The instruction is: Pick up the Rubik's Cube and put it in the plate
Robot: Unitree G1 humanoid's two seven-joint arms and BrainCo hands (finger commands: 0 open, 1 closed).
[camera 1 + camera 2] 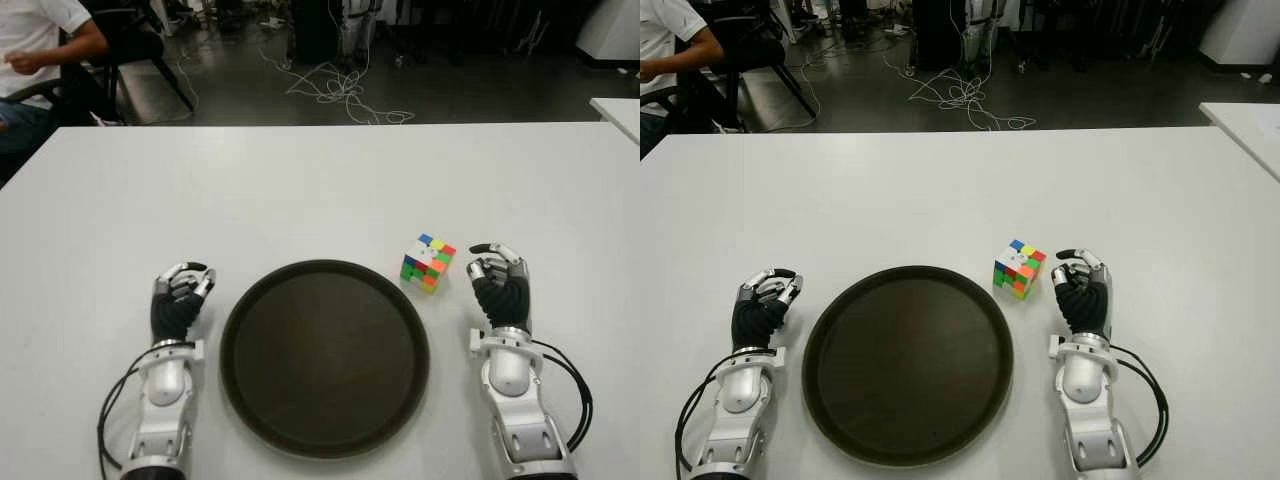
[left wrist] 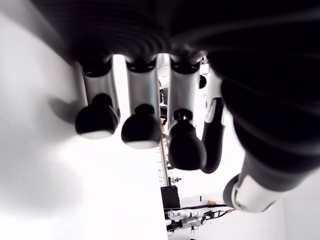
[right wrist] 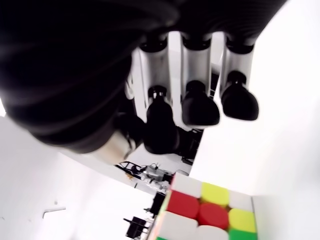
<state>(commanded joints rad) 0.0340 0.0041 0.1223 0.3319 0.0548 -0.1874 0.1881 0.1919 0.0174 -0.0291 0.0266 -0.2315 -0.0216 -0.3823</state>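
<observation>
The Rubik's Cube (image 1: 428, 262) stands on the white table just beyond the right rim of the round dark brown plate (image 1: 324, 355). My right hand (image 1: 499, 282) is a little to the right of the cube, apart from it, fingers curled and holding nothing; its wrist view shows the cube (image 3: 207, 215) close below the fingertips (image 3: 200, 107). My left hand (image 1: 180, 297) shows to the left of the plate, fingers curled and empty, as the left wrist view shows the fingertips (image 2: 141, 131) with nothing between them.
The white table (image 1: 300, 190) stretches far ahead. A seated person (image 1: 35, 50) and a chair are at the far left beyond the table. Cables (image 1: 335, 90) lie on the dark floor behind. Another white table corner (image 1: 620, 110) is at the far right.
</observation>
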